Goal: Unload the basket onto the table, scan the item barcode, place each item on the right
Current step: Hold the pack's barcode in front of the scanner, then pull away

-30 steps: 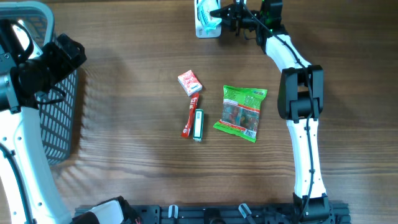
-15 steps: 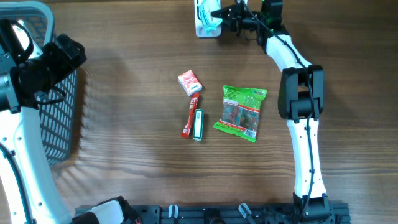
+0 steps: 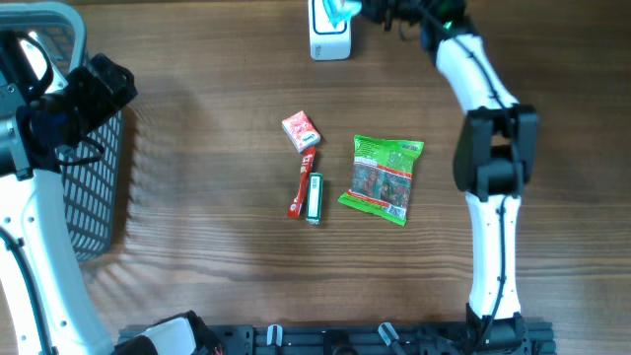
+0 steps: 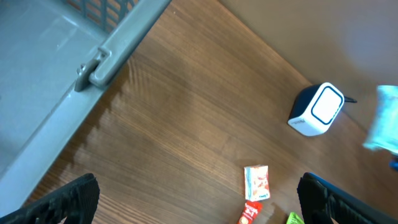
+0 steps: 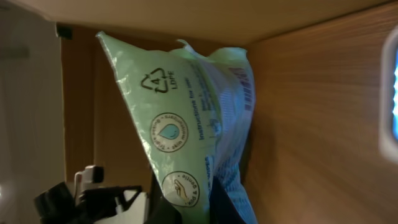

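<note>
right gripper [image 5: 186, 202] clenched on the lower edge of the pale green packet [image 5: 186, 118], dark fingers [image 5: 165, 208] pinching it from both sides. the packet hangs off the table [image 3: 197, 247], its printed side with recycling mark and round icons toward the wrist cam. there is dark striped print near the edge that faces the scanner [image 5: 390, 93], too blurred to read. the scanner is just beside the packet there, cut off by the frame edge.

in overhead the packet sits at the top frame edge, over the far end of the white scanner and partly cropped. cannot tell if it touches the scanner.

left gripper [image 4: 198, 182] released, jaws spread wide with nothing between them. it is well apart from the scanner on the left arm's side, next to the grey basket [image 4: 106, 59].

other items lie on the table on the near side of the scanner, toward the robot base. the small red and white box [image 3: 301, 130] is closest to the scanner. further from the scanner than the box are the red stick pack [image 3: 300, 192] and the green tube [image 3: 314, 198], side by side and touching. the green snack bag [image 3: 383, 178] lies flat, also further from the scanner than the box, toward the right arm's side and apart from the tube.
</note>
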Available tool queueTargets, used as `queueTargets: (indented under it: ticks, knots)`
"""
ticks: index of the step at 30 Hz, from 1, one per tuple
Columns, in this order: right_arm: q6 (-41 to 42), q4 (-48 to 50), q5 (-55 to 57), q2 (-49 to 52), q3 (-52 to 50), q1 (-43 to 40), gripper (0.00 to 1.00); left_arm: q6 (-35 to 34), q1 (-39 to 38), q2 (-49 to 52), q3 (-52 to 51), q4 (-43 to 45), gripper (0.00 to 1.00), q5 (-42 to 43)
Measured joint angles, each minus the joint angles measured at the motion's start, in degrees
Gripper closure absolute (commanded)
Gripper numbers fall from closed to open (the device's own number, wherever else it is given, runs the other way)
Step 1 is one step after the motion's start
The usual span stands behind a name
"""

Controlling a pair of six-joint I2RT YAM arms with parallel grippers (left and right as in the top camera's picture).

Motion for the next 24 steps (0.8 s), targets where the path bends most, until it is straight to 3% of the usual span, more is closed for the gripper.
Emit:
queueTargets:
  ticks: [3,5,12,16,19,24]
  knots:
    - [-7.26,-17.09,2.51,-7.06,0.26,-0.04,0.95,0.00,0.00,0.00,0.00,-0.07,0.00,0.04]
    - [-16.09,-36.13,10.14,-13.16,0.39,-0.11,0.95,-0.02,0.00,0.00,0.00,0.04,0.00,0.02]
    - [-45.20,-70.90,46.75,-27.52,0.42,0.39,0.96,-0.02,0.00,0.00,0.00,-0.04,0.00,0.04]
    - [-51.76,-88.98,66.29,-30.88,0.50,-0.31,0.96,-0.02,0.00,0.00,0.00,-0.04,0.00,0.02]
    - [-52.41,-97.18,77.46,-31.02,-1.86,-2.36,0.95,-0.02,0.00,0.00,0.00,-0.04,0.00,0.02]
    - [-52.46,-95.45,87.27,-31.02,-12.46,-7.10,0.96,0.00,0.00,0.00,0.00,-0.04,0.00,0.02]
